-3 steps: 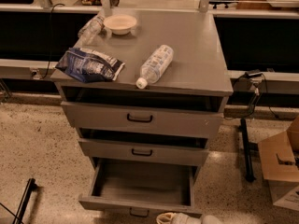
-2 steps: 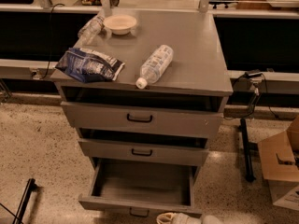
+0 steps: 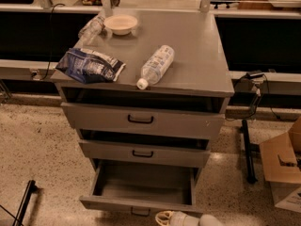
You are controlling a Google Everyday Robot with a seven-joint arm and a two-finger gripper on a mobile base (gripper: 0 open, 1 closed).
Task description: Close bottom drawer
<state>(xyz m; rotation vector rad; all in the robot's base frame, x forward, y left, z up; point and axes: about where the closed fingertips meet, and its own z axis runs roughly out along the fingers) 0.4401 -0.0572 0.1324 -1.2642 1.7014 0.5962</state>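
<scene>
The bottom drawer (image 3: 141,205) of the grey metal cabinet (image 3: 197,74) is pulled far out, and its inside looks empty. Its low front panel carries a small black handle (image 3: 140,213) near the bottom edge of the view. My gripper (image 3: 171,218) shows as a pale, rounded shape at the very bottom edge, just right of that handle and close in front of the drawer's front panel. The middle drawer (image 3: 143,153) and the top drawer (image 3: 141,119) each stand slightly out from the cabinet.
On the cabinet top lie a blue snack bag (image 3: 89,66), a clear plastic bottle on its side (image 3: 156,66), a white bowl (image 3: 121,24) and a crumpled clear bottle (image 3: 91,28). A cardboard box (image 3: 282,166) and a black stand (image 3: 248,149) are at the right. A black bar (image 3: 23,204) lies on the floor at the left.
</scene>
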